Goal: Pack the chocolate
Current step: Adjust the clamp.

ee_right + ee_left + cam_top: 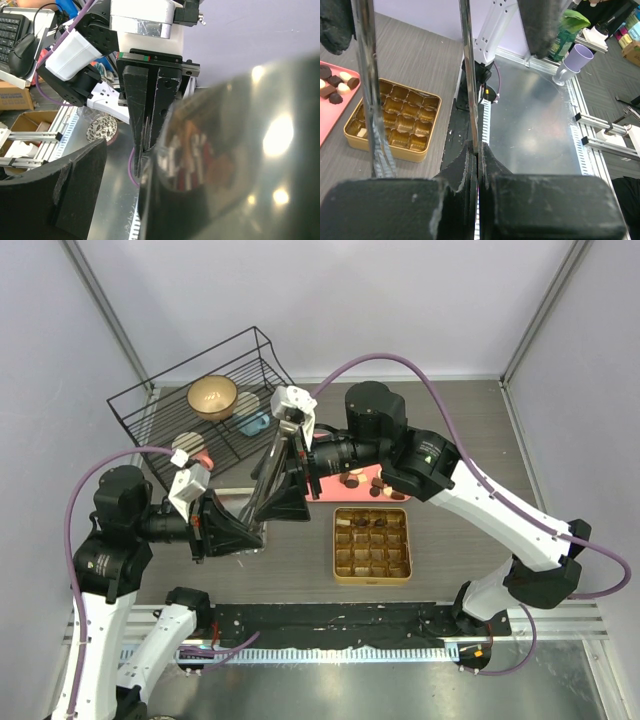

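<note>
Several small chocolates [355, 480] lie on the pink tray [330, 465], also seen in the left wrist view [337, 85]. The gold gridded tin [372, 544] sits open in front of it, nearly empty; a pale piece [362, 132] lies in the back left cell. My left gripper [250, 532] is shut on one arm of a pair of shiny metal tongs. My right gripper [122, 165] is at the tongs [240, 130]. Its fingers stand apart with the tongs in the gap between them.
A black wire rack [200, 400] stands at the back left with a gold bowl [212, 397] and small dishes in it. A black mat [330, 625] runs along the near edge. Both arms crowd the space left of the tin.
</note>
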Controlling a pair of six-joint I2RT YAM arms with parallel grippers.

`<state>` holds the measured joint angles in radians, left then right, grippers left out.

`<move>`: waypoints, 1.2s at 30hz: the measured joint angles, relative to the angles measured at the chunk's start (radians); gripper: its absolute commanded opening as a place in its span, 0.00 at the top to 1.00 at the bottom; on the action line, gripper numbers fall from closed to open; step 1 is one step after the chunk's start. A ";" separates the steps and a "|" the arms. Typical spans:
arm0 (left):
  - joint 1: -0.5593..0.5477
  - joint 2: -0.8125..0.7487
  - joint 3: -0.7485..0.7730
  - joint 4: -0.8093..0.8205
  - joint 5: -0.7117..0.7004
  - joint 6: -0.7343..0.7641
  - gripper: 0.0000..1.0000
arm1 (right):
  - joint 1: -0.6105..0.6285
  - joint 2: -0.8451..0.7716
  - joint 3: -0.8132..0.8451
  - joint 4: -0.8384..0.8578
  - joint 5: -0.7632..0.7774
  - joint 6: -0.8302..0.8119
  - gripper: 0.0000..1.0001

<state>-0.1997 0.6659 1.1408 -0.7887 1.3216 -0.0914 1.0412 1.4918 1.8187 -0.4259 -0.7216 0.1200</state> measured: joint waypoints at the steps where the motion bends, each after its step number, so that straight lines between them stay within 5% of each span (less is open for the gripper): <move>1: 0.000 0.000 0.000 -0.005 -0.001 0.005 1.00 | 0.002 0.001 0.000 0.000 0.004 0.001 0.21; 12: 0.003 0.000 0.042 -0.093 -0.020 0.070 1.00 | 0.011 0.007 -0.002 0.010 0.035 0.013 0.54; 25: 0.003 -0.006 0.066 -0.182 -0.162 0.198 1.00 | 0.018 -0.002 -0.112 0.208 0.077 0.131 0.58; 36: 0.003 -0.017 0.096 -0.234 -0.246 0.257 0.99 | 0.040 0.008 -0.111 0.225 0.127 0.127 0.90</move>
<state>-0.1963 0.6491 1.2366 -1.0229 1.0752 0.1654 1.0809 1.4994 1.7073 -0.2005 -0.5949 0.2470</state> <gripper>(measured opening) 0.023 0.298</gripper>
